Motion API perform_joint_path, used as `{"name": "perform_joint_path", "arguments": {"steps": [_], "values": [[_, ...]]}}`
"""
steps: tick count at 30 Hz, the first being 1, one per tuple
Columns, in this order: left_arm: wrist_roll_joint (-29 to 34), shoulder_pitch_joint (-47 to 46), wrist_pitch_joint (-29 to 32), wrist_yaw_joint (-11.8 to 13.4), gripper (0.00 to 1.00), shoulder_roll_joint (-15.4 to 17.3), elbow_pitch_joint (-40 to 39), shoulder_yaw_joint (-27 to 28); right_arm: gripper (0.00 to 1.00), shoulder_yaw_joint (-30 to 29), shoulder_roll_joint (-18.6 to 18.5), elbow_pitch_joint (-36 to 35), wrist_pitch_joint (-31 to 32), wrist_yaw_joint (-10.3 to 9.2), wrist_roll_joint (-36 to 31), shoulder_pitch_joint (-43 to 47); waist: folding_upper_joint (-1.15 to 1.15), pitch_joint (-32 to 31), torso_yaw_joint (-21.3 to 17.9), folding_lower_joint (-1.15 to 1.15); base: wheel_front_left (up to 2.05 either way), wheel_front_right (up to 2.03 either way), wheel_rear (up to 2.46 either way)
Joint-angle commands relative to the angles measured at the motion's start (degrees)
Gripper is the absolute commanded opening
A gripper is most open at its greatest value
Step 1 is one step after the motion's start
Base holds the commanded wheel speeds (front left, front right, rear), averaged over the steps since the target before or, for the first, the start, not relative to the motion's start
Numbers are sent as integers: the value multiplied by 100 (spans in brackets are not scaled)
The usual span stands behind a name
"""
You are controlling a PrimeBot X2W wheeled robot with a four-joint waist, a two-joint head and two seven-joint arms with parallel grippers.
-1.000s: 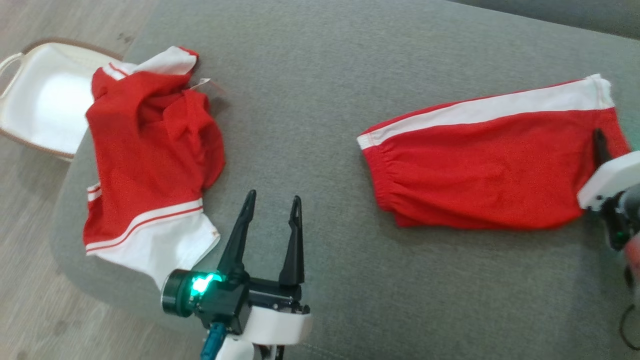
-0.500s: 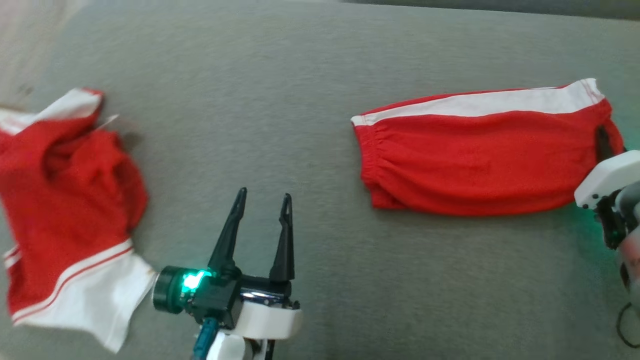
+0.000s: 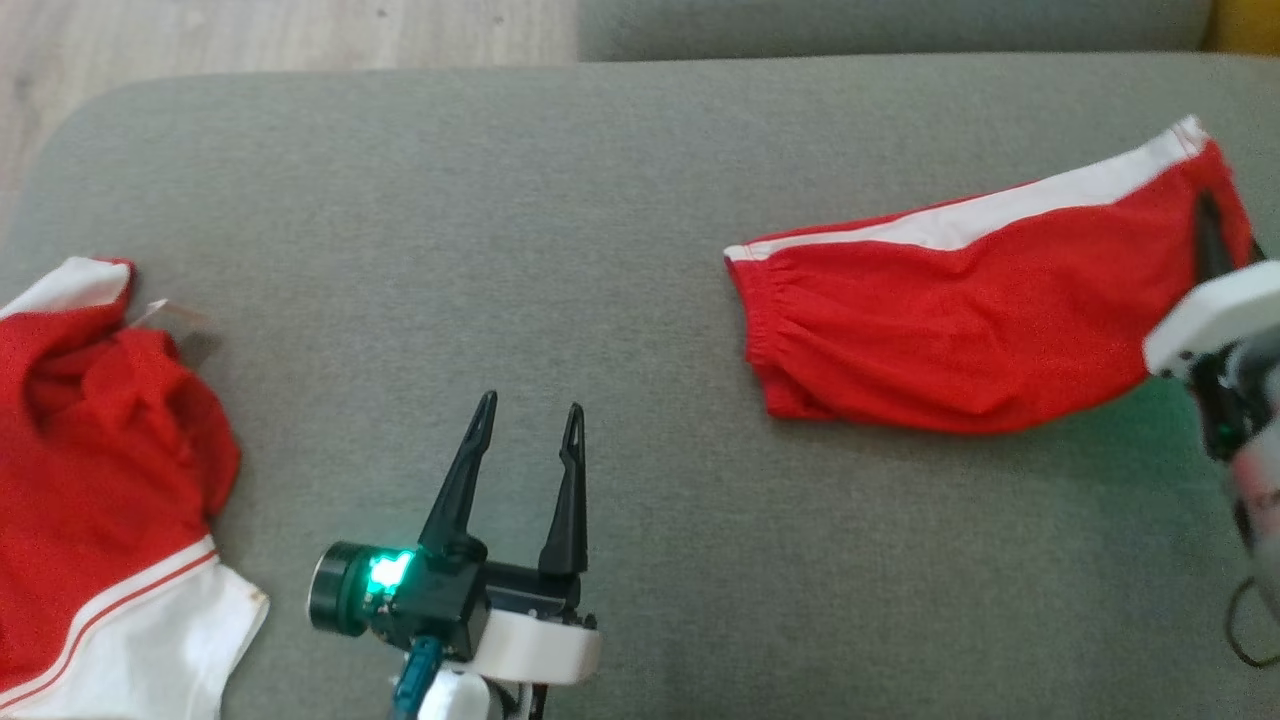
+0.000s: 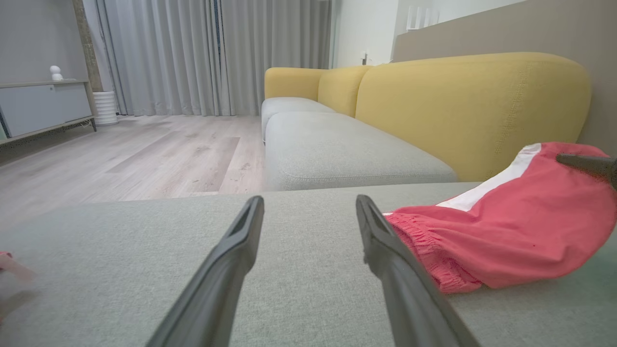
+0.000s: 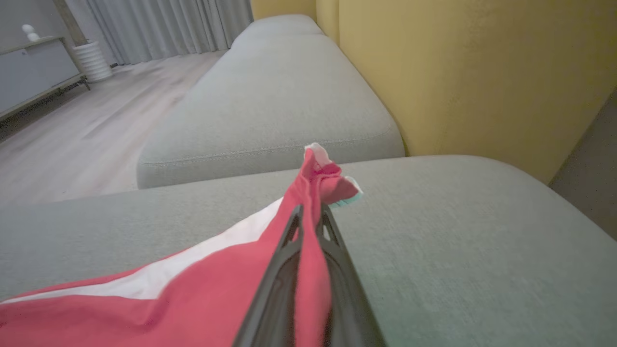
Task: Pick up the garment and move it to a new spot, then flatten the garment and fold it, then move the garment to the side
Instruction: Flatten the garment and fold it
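**Right gripper (image 5: 311,212) has clamped shut on the garment (image 3: 950,330), whose gripped end now rides up off the cushion**

Its two dark fingers are pressed together with a fold of red cloth pinched between them (a small tuft of red and white pokes out past the tips). From that grip the garment, red with a white side stripe, slopes down to its gathered waistband. The waistband rests on the grey seat cushion (image 3: 600,250), right of centre in the head view. The left gripper (image 3: 528,405) hovers low over the cushion's near middle, fingers spread wide and holding nothing, apart from the garment. A second red-and-white garment (image 3: 90,480) lies crumpled at the cushion's left edge. A yellow backrest (image 4: 472,96) rises behind, with wooden floor (image 3: 250,40) beyond.
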Motion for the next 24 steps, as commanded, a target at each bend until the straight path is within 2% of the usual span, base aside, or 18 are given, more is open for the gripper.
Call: {"name": "perform_joint_path", "arguments": {"steps": [1,5,13,19,21,22,23,24], "values": [[8,-43,-29,1,100,-20,-107,177,0,-1,97,-381,-77,-5,-204,-51,0,-119,127,0,0,0,0],[-21,55,-29,2,100,-20,-59,165,0,-81,355,-710,-77,-5,-452,20,0,-241,274,0,0,0,0],[-118,185,-29,-14,100,-20,28,58,0,203,1247,-1082,41,-5,-876,383,0,-437,641,0,0,0,0],[-182,114,-29,-36,100,-20,69,-101,0,328,1783,-891,188,-5,-958,666,0,-320,983,0,0,0,0],[-194,61,-29,-29,100,-20,77,-143,0,375,1844,-819,166,-5,-1041,680,0,-284,1077,0,0,0,0],[-201,45,-29,-12,100,-20,77,-146,24,399,1872,-821,148,-5,-1054,689,0,-284,1098,0,0,0,0],[-210,41,-29,11,100,-20,72,-136,94,438,1896,-849,132,-5,-1050,704,0,-288,1103,0,0,0,0],[-217,45,-29,32,100,-20,67,-121,100,496,1914,-902,113,-5,-1057,720,0,-301,1092,0,0,0,0]]}}
